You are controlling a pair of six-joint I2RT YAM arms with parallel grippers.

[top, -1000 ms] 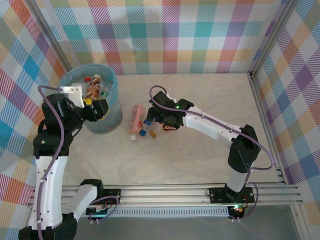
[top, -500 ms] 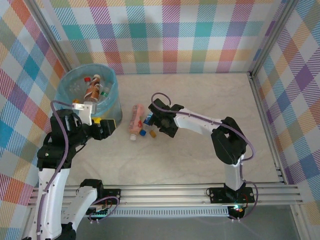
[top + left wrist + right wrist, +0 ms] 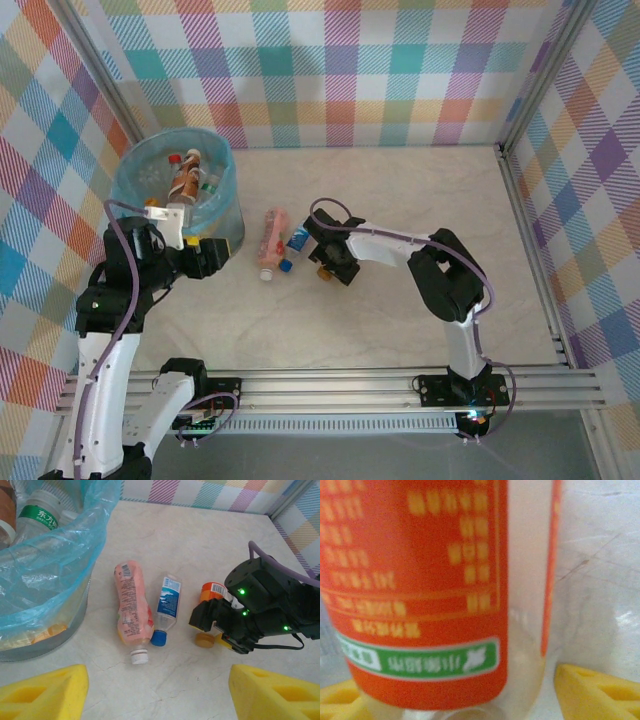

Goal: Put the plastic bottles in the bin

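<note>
On its side on the table (image 3: 420, 200), right of centre, cap toward the near edge: the orange-labelled bottle (image 3: 420, 580), set between the yellow pads (image 3: 592, 692) of the right gripper (image 3: 336, 262). Probably empty and light, judging by the clear lower wall; thin plastic, so likely to dent under a hard squeeze and to roll or squirt away if pinched off-centre. Best taken across the labelled belly, where now straddled, not at the tapering neck. Pads close at either flank, yet pressing or merely flanking: cannot tell. Just left of it, the blue-labelled clear bottle (image 3: 167, 600) and the pink bottle (image 3: 132, 610), both lying flat. Far left, the bin (image 3: 50, 630), several bottles already inside. Beside its near wall, the left gripper (image 3: 157, 695), pads wide apart, nothing between. Right wrist close-up blurred, neck and cap cut off there; from above, most of the orange-labelled bottle hidden under the gripper; bin's bottom and its count unclear.
</note>
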